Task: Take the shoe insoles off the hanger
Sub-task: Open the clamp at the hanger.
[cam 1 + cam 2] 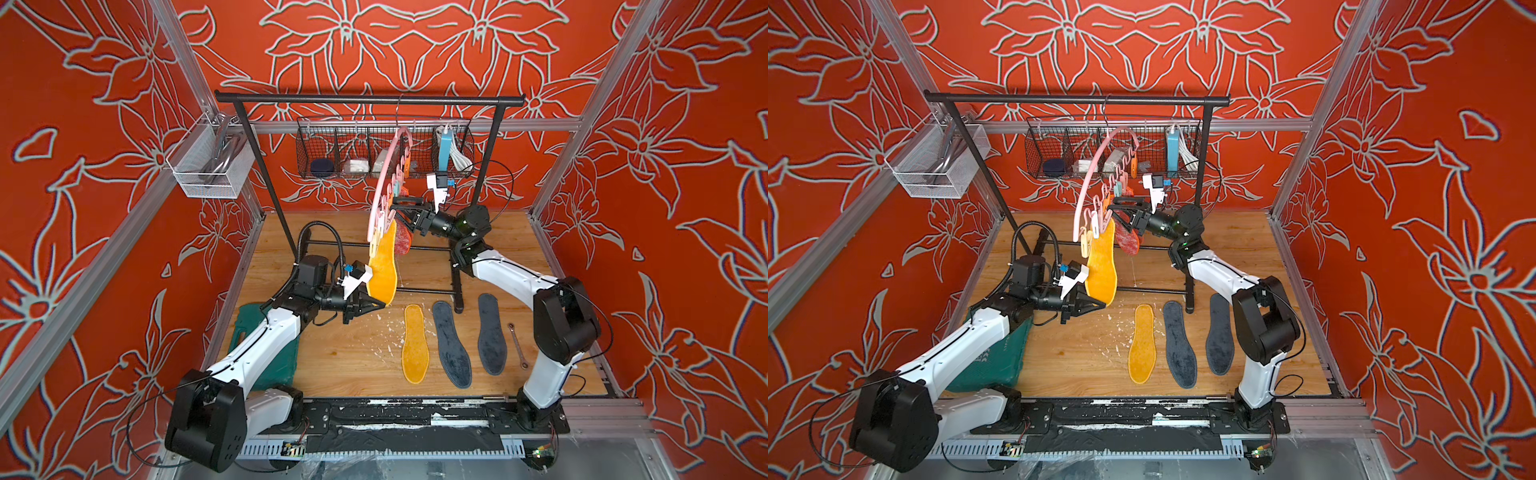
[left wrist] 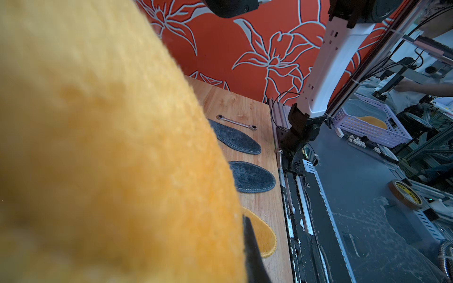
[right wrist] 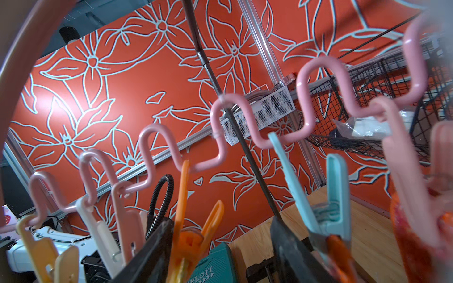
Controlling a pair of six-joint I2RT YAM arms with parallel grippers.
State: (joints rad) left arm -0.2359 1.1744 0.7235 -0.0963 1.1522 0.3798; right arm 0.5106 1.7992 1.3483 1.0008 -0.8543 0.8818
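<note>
The pink hanger (image 1: 384, 183) hangs from the black rack, turned edge-on. A mustard yellow insole (image 1: 384, 266) dangles from it, and my left gripper (image 1: 380, 305) is shut on its lower end. In the left wrist view this insole (image 2: 98, 147) fills most of the picture beside one black finger (image 2: 252, 254). A red-pink insole (image 1: 403, 241) hangs behind. My right gripper (image 3: 220, 250) is open, with its fingers on either side of an orange clothespin (image 3: 186, 232) under the wavy rail (image 3: 220, 110). One yellow insole (image 1: 414, 345) and two dark grey insoles (image 1: 451, 345) lie on the table.
The black rack (image 1: 370, 99) stands at the back with a wire basket (image 1: 382, 151) behind it. A wrench (image 1: 517, 345) lies right of the grey insoles. A green board (image 1: 266, 349) lies under the left arm. A blue clothespin (image 3: 328, 196) hangs next to the orange one.
</note>
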